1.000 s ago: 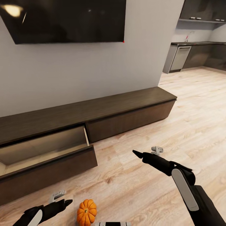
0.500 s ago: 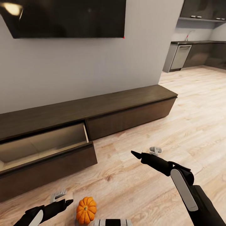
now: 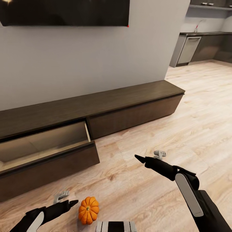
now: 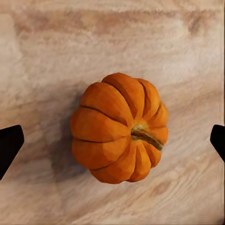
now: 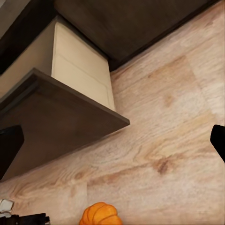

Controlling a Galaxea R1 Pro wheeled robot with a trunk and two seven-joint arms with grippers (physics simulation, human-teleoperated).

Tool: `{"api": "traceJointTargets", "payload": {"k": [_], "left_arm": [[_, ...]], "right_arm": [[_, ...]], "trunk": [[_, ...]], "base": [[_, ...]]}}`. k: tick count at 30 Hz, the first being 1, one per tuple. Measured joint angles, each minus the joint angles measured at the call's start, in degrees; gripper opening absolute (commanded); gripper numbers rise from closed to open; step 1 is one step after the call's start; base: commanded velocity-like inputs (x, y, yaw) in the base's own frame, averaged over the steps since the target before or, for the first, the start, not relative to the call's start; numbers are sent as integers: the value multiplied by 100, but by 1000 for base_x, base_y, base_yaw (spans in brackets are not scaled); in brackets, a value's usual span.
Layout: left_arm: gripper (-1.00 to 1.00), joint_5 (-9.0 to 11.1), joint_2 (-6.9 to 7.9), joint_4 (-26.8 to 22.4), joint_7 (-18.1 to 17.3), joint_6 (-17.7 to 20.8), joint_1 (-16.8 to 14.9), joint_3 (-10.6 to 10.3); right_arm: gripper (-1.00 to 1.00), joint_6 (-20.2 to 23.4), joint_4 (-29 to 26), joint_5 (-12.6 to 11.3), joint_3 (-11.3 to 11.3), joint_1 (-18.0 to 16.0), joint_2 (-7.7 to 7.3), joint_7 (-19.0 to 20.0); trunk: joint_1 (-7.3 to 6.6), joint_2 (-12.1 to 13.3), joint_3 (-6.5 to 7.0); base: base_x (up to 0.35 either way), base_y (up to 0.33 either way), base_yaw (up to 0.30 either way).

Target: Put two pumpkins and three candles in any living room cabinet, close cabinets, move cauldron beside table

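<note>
1. Pumpkin (image 3: 88,210): on the plank floor (image 3: 180,135), in front of the cabinet (image 3: 129,106); our view has tilted down since a second ago, the pumpkin itself unmoved.
2. Left gripper (image 3: 66,200): beside the pumpkin, fingers spread wide, pumpkin centred between them.
3. Right gripper (image 3: 151,156): parted, holding nothing.
4. Drawer (image 3: 48,145): pulled open; we judge the grasp comes next.

Black TV (image 3: 64,12) hangs on the pale wall (image 3: 96,61). Plank floor (image 3: 193,112) runs right to a grey kitchen (image 3: 206,45).
</note>
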Motion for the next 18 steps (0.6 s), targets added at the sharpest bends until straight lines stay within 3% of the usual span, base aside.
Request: {"api": "traceJointTargets", "payload": {"k": [6, 18], "left_arm": [[100, -112, -6, -135, -81, 250, -358, -8], [100, -157, -4, -231, -84, 290, -400, -10]], "right_arm": [[100, 4, -6, -4, -27, 0, 0, -7], [100, 13, -11, -13, -32, 0, 0, -9]], "trunk": [[16, -8, -133], [46, -24, -399]], "base": [[0, 0, 0], [0, 0, 0]]}}
